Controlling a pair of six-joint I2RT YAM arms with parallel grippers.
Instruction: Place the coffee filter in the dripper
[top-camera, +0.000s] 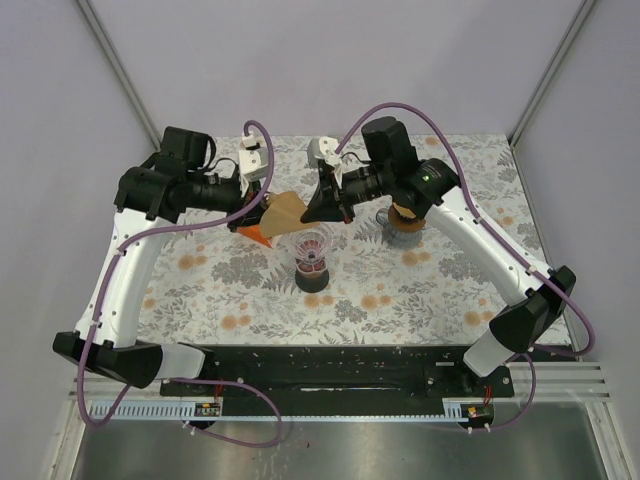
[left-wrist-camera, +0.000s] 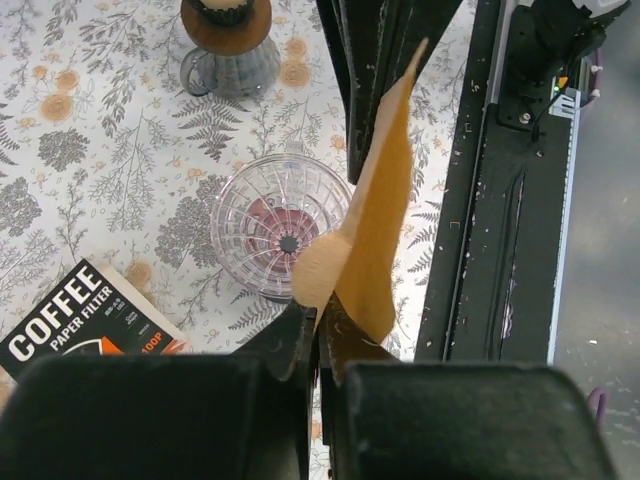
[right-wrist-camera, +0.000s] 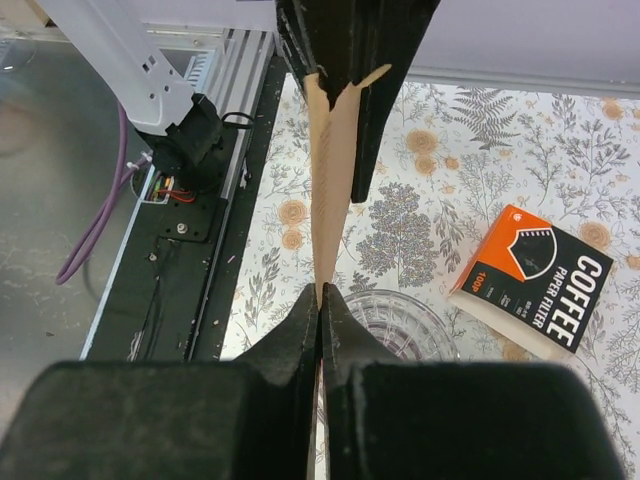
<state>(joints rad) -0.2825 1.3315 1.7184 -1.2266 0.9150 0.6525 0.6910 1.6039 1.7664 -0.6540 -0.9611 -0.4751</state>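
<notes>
Tan paper coffee filter (top-camera: 283, 212), flattened, edge-on, in the air just above the clear dripper (top-camera: 312, 250); my left gripper (left-wrist-camera: 318, 335) and right gripper (right-wrist-camera: 320, 300) both pinched closed on its opposite edges

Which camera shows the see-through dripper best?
The left wrist camera: it looks straight down into the dripper, ribs and all, though the paper filter covers one edge. The top camera shows the dripper small; the right wrist camera catches only part of its rim.
</notes>
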